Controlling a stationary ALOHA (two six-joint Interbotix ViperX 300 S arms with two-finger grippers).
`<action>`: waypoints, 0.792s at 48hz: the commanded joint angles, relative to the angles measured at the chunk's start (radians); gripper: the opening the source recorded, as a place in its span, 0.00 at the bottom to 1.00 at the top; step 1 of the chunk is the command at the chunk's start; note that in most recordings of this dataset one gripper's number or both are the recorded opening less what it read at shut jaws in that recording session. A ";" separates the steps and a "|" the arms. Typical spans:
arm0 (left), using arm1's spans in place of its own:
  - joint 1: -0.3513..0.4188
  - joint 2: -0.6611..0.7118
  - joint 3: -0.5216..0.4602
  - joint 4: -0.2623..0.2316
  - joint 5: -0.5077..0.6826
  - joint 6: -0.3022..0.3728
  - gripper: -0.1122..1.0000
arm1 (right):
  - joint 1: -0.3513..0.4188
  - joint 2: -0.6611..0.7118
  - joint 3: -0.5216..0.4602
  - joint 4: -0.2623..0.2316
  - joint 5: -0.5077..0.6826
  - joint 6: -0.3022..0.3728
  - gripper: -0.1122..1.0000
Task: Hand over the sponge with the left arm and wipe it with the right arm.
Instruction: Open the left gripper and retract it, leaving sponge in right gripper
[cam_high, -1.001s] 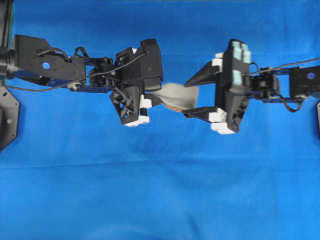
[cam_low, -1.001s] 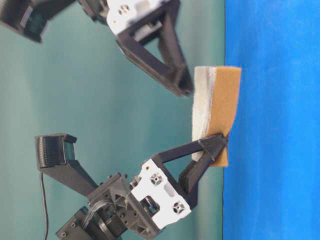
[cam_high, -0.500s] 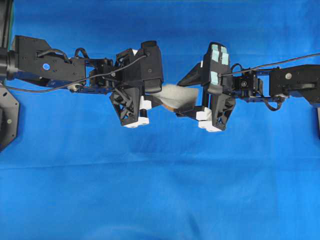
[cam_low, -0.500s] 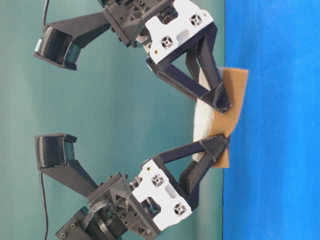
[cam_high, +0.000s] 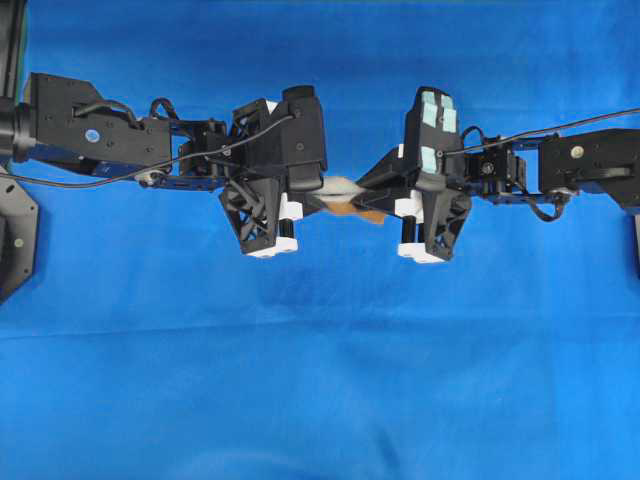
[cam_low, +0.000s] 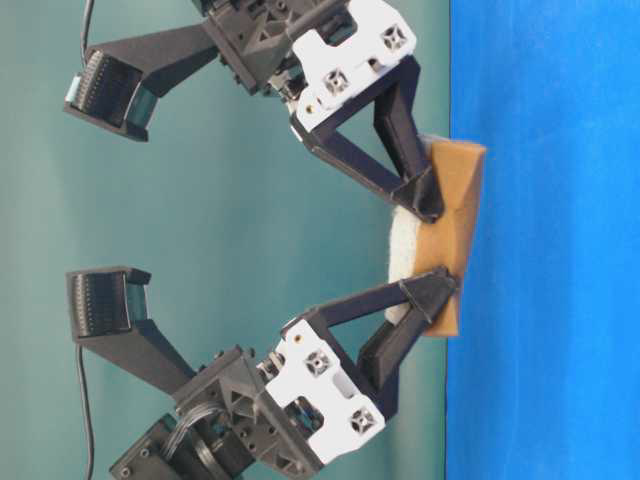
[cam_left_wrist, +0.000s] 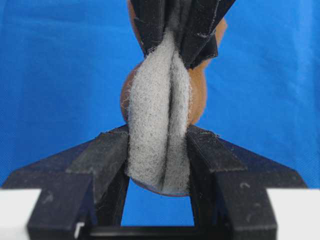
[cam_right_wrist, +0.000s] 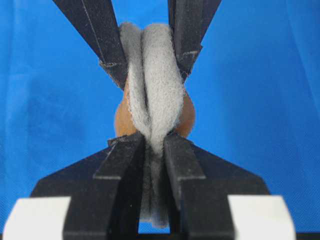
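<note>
The sponge (cam_high: 345, 193) hangs in mid-air over the blue cloth, held between both arms and squeezed into a fold, its grey-white face inward and its orange-brown layer outward (cam_low: 455, 200). My left gripper (cam_high: 316, 196) is shut on its left end; in the left wrist view the fingers (cam_left_wrist: 107, 150) press the sponge (cam_left_wrist: 157, 125) from both sides. My right gripper (cam_high: 377, 196), the one with teal patches, is shut on the other end and pinches the sponge (cam_right_wrist: 152, 95) tightly between its fingers (cam_right_wrist: 182, 160). At table level the left gripper (cam_low: 432, 296) is the lower one and the right gripper (cam_low: 425, 198) the upper.
A wrinkled blue cloth (cam_high: 320, 380) covers the table under both arms. A dark mounting plate (cam_high: 14, 235) sits at the left edge. A teal wall (cam_low: 200, 220) backs the table-level view.
The right gripper moved left onto the sponge's free end and closed on it, folding it narrower. The left gripper stayed in place, still holding its end.
</note>
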 joint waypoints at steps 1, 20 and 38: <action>-0.006 -0.032 -0.005 -0.002 -0.018 0.000 0.35 | 0.000 -0.032 -0.014 -0.002 -0.002 -0.002 0.24; -0.012 -0.160 0.129 -0.002 -0.178 -0.014 0.90 | 0.000 -0.057 -0.005 -0.003 0.017 -0.002 0.24; -0.023 -0.402 0.350 0.000 -0.322 -0.009 0.90 | 0.000 -0.094 0.018 -0.003 0.025 0.005 0.24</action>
